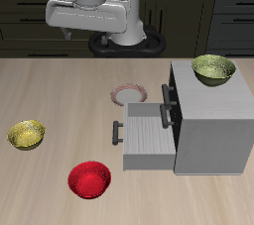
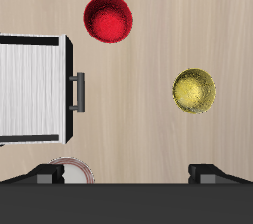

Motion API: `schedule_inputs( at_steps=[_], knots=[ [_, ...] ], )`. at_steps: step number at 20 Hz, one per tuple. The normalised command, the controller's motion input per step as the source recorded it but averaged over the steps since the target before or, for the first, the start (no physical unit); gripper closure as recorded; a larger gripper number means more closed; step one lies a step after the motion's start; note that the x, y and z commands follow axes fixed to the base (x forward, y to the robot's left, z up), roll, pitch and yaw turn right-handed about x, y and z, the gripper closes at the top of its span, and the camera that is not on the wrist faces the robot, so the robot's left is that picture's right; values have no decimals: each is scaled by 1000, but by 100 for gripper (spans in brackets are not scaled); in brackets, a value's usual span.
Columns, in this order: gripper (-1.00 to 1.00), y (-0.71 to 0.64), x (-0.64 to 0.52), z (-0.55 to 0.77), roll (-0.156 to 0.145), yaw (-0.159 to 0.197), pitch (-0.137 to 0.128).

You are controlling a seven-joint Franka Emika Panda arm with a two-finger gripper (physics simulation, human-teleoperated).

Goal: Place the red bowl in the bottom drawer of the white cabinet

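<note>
The red bowl (image 1: 88, 180) sits upright on the table near its front edge, in front of the open drawer; it also shows in the wrist view (image 2: 108, 19). The white cabinet (image 1: 213, 120) stands on the table. Its bottom drawer (image 1: 146, 135) is pulled out toward the table's middle and looks empty in the wrist view (image 2: 35, 88). My gripper (image 1: 94, 33) hangs high above the back of the table, far from the bowl. It is open and empty, with its fingertips (image 2: 44, 174) wide apart.
One yellow-green bowl (image 1: 213, 68) stands on the cabinet's top. Another (image 1: 27, 134) sits on the table away from the cabinet and shows in the wrist view (image 2: 194, 91). A white red-rimmed plate (image 1: 130, 94) lies behind the open drawer. The upper drawer front (image 1: 165, 105) is closed.
</note>
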Motion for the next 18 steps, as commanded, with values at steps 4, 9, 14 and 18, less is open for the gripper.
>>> schedule_inputs(
  at_steps=[4, 9, 14, 18],
  knots=[
    [-100, -62, 397, 99, 63, 33, 5],
    [-100, -170, 324, 150, -23, -7, -7],
    [-100, -49, 306, 178, 4, 18, -34],
    [-100, 22, 353, 46, 7, 7, 5]
  ],
)
